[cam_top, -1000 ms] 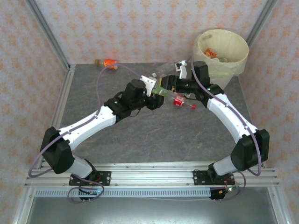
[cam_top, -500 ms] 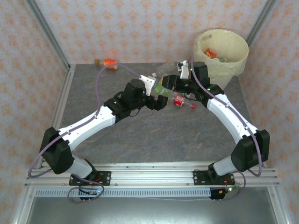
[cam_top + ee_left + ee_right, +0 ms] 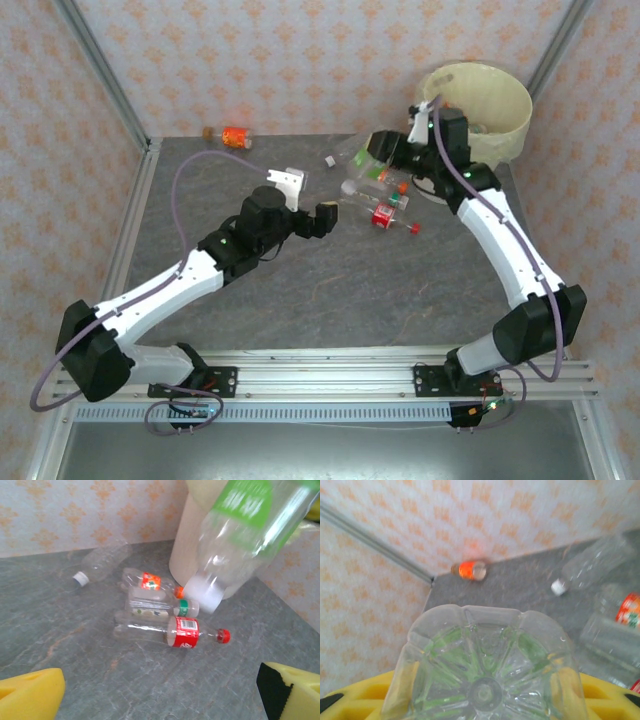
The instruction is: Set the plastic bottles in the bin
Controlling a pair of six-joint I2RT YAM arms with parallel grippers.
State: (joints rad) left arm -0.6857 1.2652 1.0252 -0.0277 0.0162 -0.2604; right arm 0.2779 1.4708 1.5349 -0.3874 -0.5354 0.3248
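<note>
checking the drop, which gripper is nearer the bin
Right. The right gripper, holding a green-label bottle, is beside the bin; the left gripper is beyond the loose bottles.

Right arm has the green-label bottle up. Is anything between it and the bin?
Nothing visible stands in the way. The green-label bottle sits in the jaws of the right gripper, raised just beside the bin, whose top is open. The other bottles lie on the table below it.
</note>
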